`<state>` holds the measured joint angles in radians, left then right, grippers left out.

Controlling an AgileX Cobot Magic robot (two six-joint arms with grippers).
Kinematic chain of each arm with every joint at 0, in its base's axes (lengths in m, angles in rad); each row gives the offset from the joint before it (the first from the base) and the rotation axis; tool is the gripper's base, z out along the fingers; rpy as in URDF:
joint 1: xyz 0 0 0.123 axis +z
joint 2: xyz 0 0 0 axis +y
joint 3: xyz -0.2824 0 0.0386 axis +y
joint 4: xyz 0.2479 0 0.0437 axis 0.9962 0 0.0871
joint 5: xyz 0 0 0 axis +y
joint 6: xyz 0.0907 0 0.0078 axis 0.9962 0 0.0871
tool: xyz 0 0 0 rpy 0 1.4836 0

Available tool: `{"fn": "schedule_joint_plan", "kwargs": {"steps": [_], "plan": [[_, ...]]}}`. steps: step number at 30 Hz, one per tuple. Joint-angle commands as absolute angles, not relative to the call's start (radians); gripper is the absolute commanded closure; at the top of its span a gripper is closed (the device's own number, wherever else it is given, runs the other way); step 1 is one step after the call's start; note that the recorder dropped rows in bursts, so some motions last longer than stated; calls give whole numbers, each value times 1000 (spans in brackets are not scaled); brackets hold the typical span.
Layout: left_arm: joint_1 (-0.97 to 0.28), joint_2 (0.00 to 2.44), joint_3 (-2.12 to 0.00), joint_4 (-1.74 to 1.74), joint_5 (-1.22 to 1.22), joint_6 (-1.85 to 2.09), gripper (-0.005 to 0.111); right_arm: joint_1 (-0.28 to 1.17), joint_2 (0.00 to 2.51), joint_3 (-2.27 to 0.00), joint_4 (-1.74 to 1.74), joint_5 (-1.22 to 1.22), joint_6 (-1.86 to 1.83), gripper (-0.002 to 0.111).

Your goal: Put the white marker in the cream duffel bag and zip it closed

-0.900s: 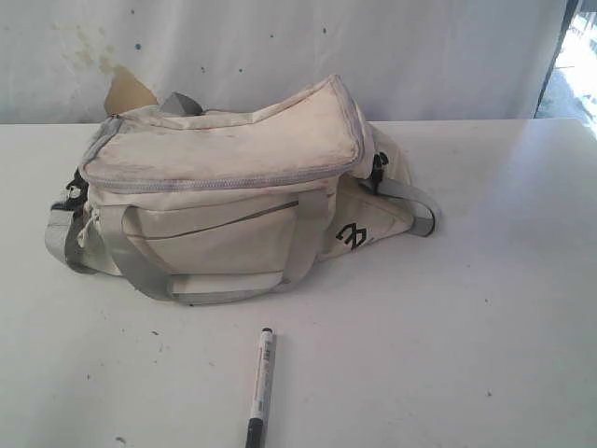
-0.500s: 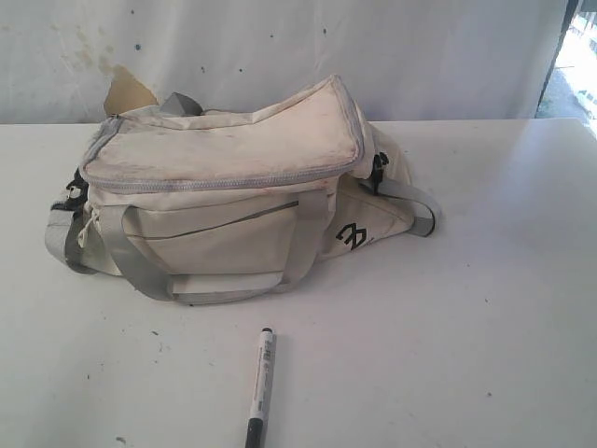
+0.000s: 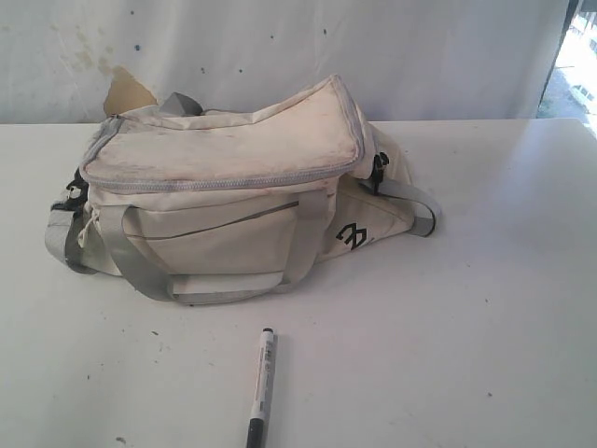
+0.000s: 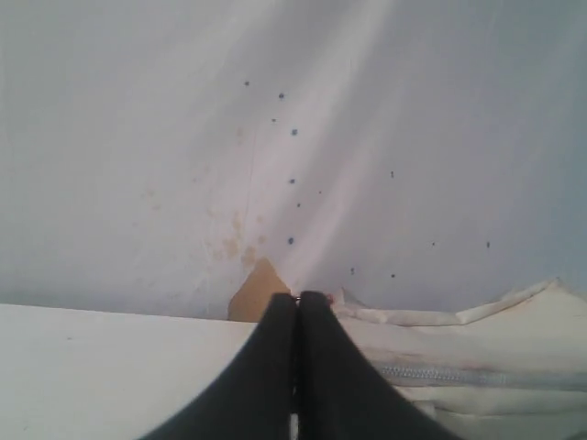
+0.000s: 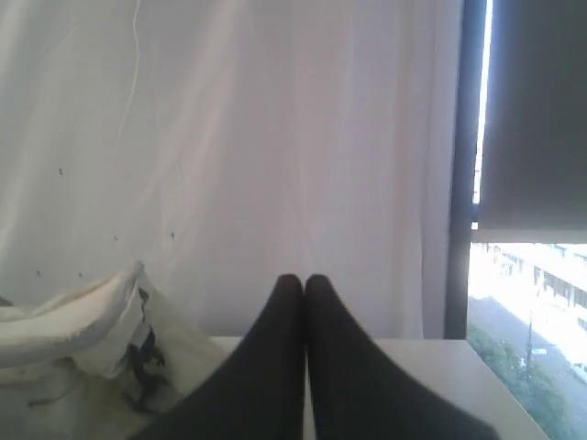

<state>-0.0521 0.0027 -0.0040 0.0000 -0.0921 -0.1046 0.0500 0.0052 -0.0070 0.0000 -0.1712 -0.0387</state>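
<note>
Left gripper (image 4: 296, 302): the two black fingers are pressed together and nothing is between them. It hangs in the air and faces the back cloth, with the top of the bag below it.
Right gripper (image 5: 304, 282): also fully closed and empty. It is above the desk, with the end of the bag to one side.
Arms in the exterior view: neither one shows there.
Change: none that I can see. The bag and the marker lie exactly as in the pictures from just before.
Meaning for the task: I judge that the work is not yet begun, and both steps remain.
White marker (image 3: 260, 383): it lies flat on the desk (image 3: 485, 308), near the front edge and a little left of its middle. It is in front of the bag and apart from it.
Long axis: it runs almost from front edge to back edge, leaning slightly. The short black end points to the bag and the longer black part to the front edge.
Cream duffel bag (image 3: 224, 187): it sits on the left half, toward the back edge. Its grey zipper seems closed, so probably it must be opened first.
</note>
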Motion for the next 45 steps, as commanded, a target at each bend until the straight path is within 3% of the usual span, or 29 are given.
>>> {"fn": "schedule_joint_plan", "kwargs": {"steps": [1,9,16,39,41,45], "plan": [[-51,0,-61,6,-80,-134,107,51,0,-53,8,-202,-14,108],[-51,0,-252,6,125,-141,107,51,6,-162,8,-151,7,108],[-51,12,-396,6,313,-141,107,51,163,-285,9,-74,12,108],[-51,599,-749,10,465,-198,106,51,824,-717,0,0,161,108],[-51,660,-768,22,467,-173,100,51,880,-723,0,29,128,108],[-51,793,-781,35,423,-102,77,51,994,-726,0,60,99,100]]}}
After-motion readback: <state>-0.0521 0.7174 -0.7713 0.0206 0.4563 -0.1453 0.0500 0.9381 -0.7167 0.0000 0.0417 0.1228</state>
